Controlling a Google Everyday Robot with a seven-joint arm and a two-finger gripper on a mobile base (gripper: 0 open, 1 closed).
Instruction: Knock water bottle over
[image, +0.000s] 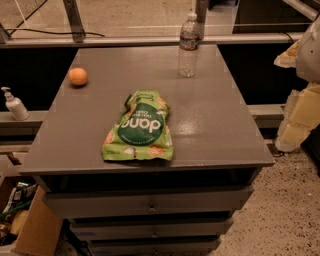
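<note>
water bottle (188, 46), one, upright, gripper (300, 120) far right

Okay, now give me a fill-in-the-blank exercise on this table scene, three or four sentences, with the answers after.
1. The water bottle stands ____ near the far edge of the table.
2. The snack bag lying flat in the middle is coloured ____.
3. The orange sits near the table's ____ edge.
4. The gripper hangs at the view's ____ edge, off the table and apart from the bottle.

Missing words: upright; green; left; right.
</note>
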